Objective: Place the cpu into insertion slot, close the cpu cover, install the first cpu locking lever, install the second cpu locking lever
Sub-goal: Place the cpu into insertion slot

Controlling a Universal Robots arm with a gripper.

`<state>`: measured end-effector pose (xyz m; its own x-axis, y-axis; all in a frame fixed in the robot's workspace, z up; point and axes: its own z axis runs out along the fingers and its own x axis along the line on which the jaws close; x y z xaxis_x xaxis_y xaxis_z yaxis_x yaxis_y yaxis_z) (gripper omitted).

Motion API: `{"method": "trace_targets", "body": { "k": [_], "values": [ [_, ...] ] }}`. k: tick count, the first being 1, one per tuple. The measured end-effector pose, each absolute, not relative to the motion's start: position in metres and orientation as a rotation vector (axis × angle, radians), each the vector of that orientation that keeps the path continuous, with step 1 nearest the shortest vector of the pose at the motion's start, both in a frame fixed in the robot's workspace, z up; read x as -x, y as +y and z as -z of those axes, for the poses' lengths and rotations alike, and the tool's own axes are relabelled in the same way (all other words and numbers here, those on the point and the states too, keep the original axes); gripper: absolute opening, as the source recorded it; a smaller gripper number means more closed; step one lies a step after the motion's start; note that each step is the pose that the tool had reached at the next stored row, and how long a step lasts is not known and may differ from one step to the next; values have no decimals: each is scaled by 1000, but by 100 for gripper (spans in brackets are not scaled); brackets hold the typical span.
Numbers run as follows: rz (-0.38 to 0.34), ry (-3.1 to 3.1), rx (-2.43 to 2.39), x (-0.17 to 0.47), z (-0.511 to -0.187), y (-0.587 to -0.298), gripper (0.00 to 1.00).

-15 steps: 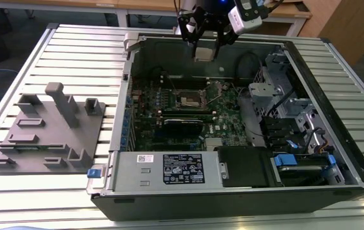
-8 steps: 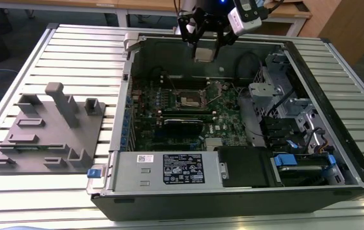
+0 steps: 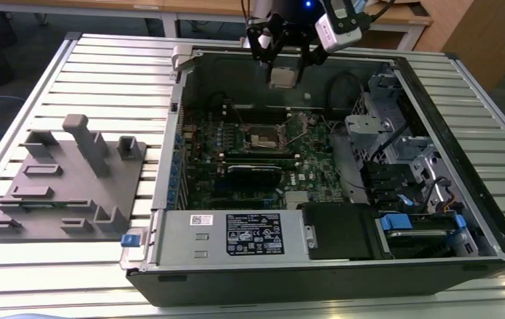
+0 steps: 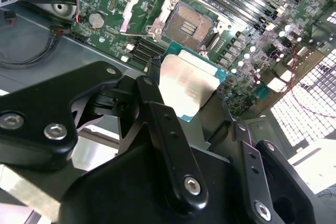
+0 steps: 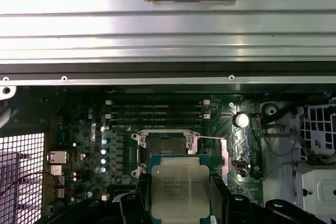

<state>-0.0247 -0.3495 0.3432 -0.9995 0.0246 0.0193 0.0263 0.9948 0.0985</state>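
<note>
The gripper (image 3: 284, 70) was clamped on the chip (image 4: 186, 85) by two opposite edges, the chip's metal top showing in both wrist views. In the exterior view the chip hung over the open computer case (image 3: 323, 287), at about twelve o'clock from the socket (image 3: 264, 137) and well apart from it. The socket lay bare, its cover (image 4: 129, 9) swung open beside it.

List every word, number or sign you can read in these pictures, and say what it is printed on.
Black label on the power supply box: print too small to read.
White sticker beside it: too small to read.
Chip in the gripper: lines of print, too blurred to read.
</note>
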Motion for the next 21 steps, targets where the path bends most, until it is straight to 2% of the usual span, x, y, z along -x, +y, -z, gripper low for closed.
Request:
{"method": "trace_targets", "body": {
  "k": [21],
  "values": [
    [161, -3123, 40, 25, -330, -349, 54]
  ]
}}
